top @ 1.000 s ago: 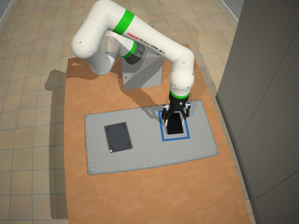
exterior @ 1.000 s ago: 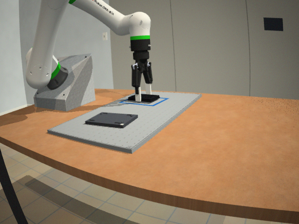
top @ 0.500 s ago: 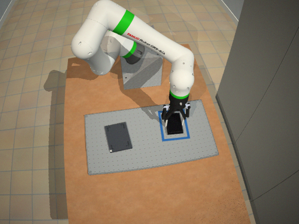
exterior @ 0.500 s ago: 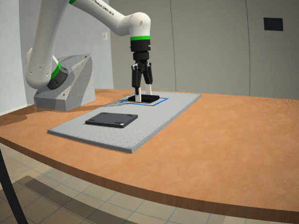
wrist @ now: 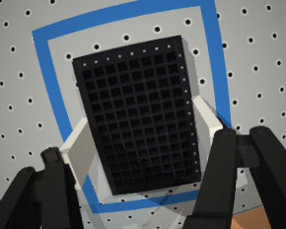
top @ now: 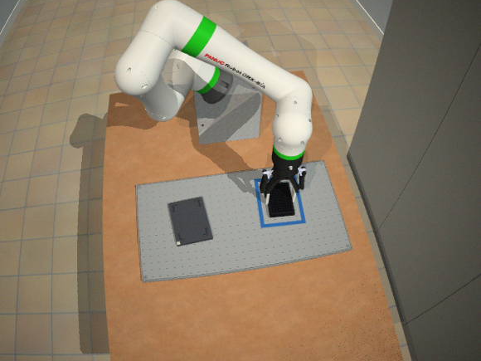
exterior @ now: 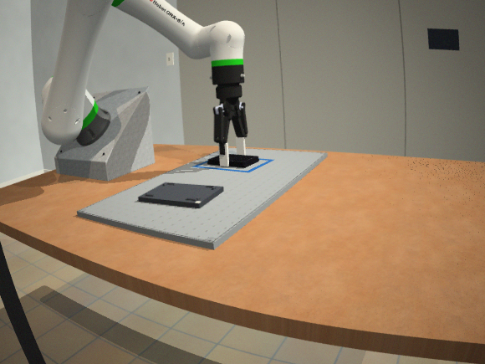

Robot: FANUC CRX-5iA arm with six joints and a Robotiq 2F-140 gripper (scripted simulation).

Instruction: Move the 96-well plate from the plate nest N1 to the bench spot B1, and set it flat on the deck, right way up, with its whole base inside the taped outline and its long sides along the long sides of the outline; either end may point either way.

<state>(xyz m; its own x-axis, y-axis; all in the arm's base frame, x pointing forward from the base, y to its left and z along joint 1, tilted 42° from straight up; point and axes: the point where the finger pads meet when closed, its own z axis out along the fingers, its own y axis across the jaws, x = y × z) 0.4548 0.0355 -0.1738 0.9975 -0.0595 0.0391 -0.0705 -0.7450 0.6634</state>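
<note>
The black 96-well plate [top: 281, 200] sits low inside the blue taped outline B1 [top: 282, 221] on the grey deck, right way up, its long sides along the outline's long sides. It also shows in the exterior view [exterior: 234, 160] and in the wrist view [wrist: 141, 115]. My gripper [top: 284, 192] stands straight above it, shut on the plate's two long sides with its white finger pads [wrist: 206, 119]. In the wrist view the plate's near edge lies close to the blue tape. The empty dark plate nest N1 [top: 190, 221] lies to the left.
The perforated grey deck [top: 242, 221] lies on the orange table. The robot's grey base block [top: 228, 117] stands behind it. A tall grey cabinet [top: 427, 142] rises at the right edge of the table.
</note>
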